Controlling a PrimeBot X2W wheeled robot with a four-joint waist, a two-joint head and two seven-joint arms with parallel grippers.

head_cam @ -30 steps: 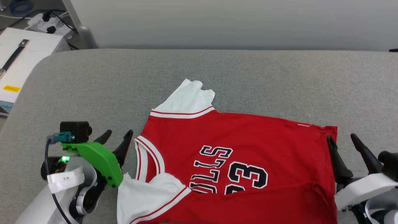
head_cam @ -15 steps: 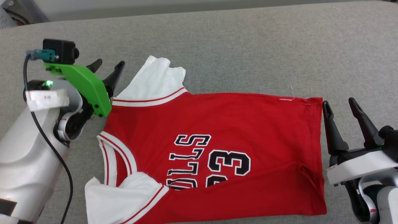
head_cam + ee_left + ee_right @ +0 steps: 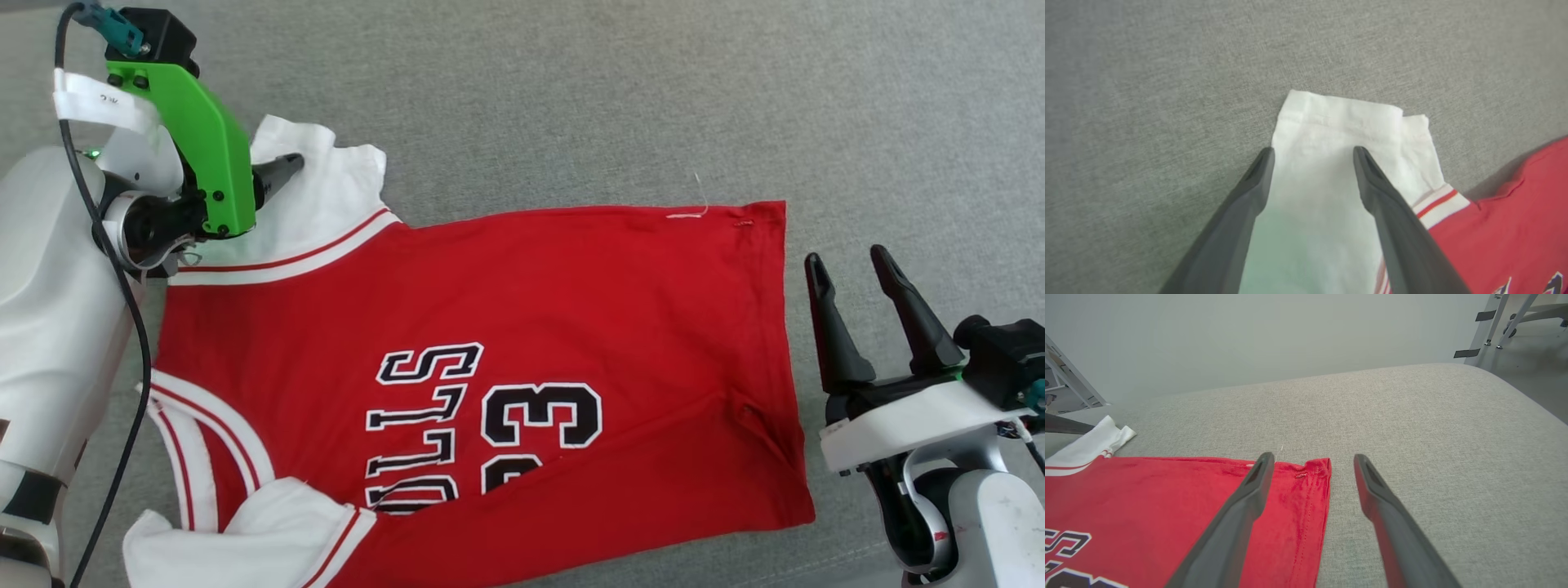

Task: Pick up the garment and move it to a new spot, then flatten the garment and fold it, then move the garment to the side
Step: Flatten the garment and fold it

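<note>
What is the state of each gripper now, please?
Left gripper: open, over the white sleeve of the garment, holding nothing.
Right gripper: open, beside the garment's hem, holding nothing.

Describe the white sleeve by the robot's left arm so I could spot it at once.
On the grey fabric surface lies a red jersey numbered 23. At its far left corner a white short sleeve lies spread beyond a red-and-white striped band, the left gripper poised at it with jaws open. The other white sleeve, nearer the robot, is crumpled onto the jersey's front.
</note>
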